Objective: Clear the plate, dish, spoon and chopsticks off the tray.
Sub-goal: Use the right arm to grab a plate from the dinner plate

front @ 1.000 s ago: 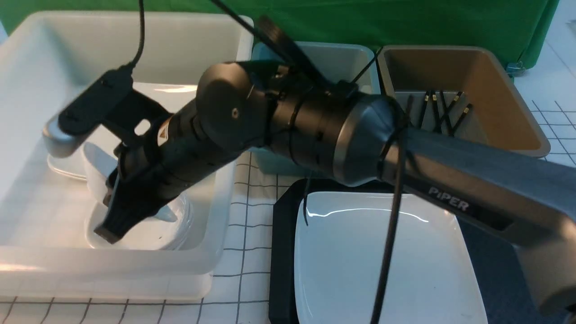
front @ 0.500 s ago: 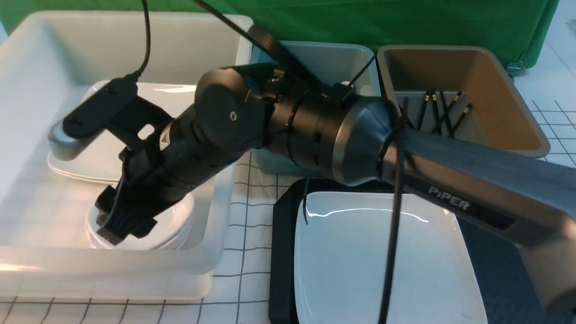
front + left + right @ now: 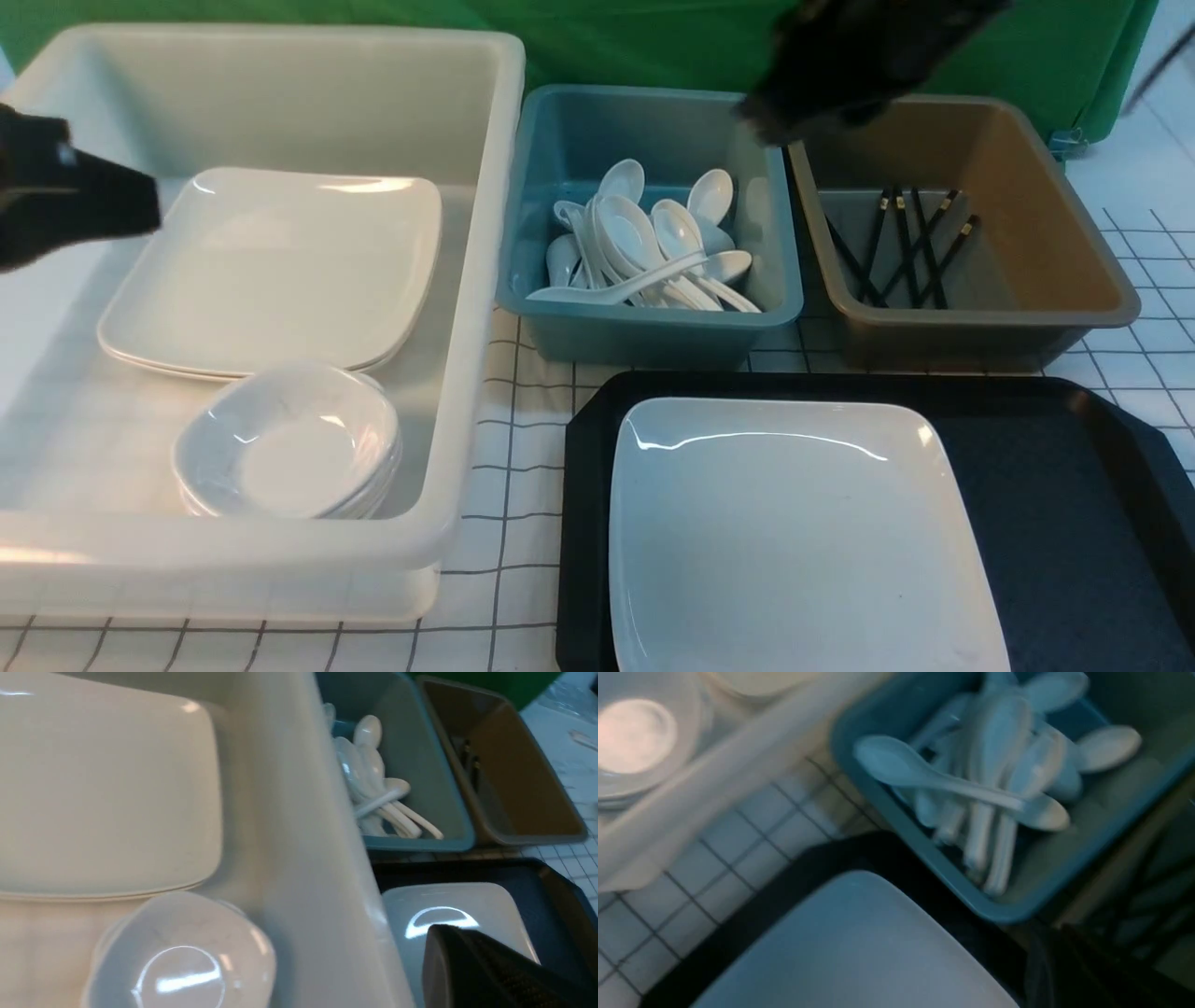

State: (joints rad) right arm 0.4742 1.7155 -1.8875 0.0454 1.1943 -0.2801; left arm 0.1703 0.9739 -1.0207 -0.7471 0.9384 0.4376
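Note:
The large white plate [image 3: 794,532] [image 3: 448,905] [image 3: 859,952] lies alone on the black tray [image 3: 1055,523]. Small white dishes [image 3: 289,448] sit stacked in the white tub [image 3: 485,187], in front of more square plates [image 3: 271,271]. White spoons [image 3: 644,243] fill the teal tub [image 3: 653,331], and black chopsticks [image 3: 896,243] lie in the brown tub [image 3: 1055,215]. My left gripper [image 3: 149,201] [image 3: 439,938] hovers shut and empty at the white tub's left side. My right gripper [image 3: 761,117] [image 3: 1045,947] is a dark blur high above the teal and brown tubs, shut and holding nothing.
The three tubs stand side by side behind and left of the tray on a white gridded tablecloth [image 3: 532,448]. A green backdrop [image 3: 635,47] closes the far side. The tray's right half is bare.
My right arm, which reached across into the white tub over the stacked dishes, has pulled back up and right. The left gripper now shows at the far left.

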